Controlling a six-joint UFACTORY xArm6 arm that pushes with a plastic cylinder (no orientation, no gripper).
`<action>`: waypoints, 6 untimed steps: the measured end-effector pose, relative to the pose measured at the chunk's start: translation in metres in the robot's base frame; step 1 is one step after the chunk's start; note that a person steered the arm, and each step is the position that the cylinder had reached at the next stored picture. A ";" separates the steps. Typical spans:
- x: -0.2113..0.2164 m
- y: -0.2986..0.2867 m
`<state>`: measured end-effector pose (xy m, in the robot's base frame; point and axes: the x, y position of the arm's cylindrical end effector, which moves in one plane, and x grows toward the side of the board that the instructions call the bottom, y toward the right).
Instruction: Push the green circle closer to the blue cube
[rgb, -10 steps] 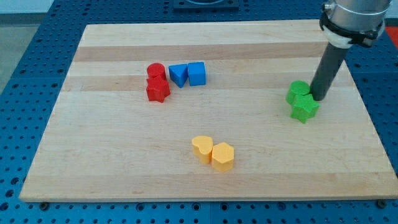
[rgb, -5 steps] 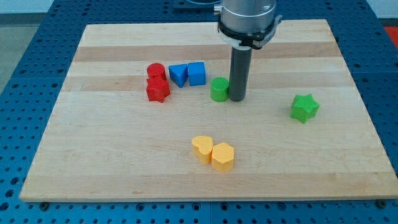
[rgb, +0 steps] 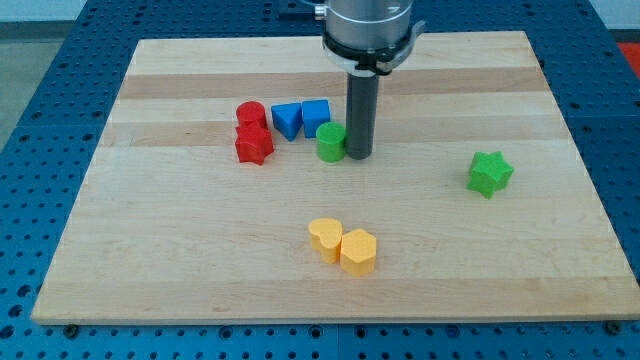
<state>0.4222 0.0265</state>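
Note:
The green circle (rgb: 330, 143) stands just below and to the right of the blue cube (rgb: 316, 117), almost touching it. My tip (rgb: 359, 155) is against the green circle's right side. The dark rod rises from there toward the view's top.
A blue triangular block (rgb: 287, 120) sits left of the blue cube. A red cylinder (rgb: 250, 114) and a red star-like block (rgb: 253, 144) lie further left. A green star (rgb: 489, 173) lies at the right. Two yellow blocks (rgb: 343, 245) lie near the bottom middle of the wooden board (rgb: 150, 230).
My tip has moved left across the board, pushing the green circle away from the green star and up next to the blue cube.

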 end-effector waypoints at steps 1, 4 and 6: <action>0.000 -0.002; 0.012 -0.008; 0.020 -0.044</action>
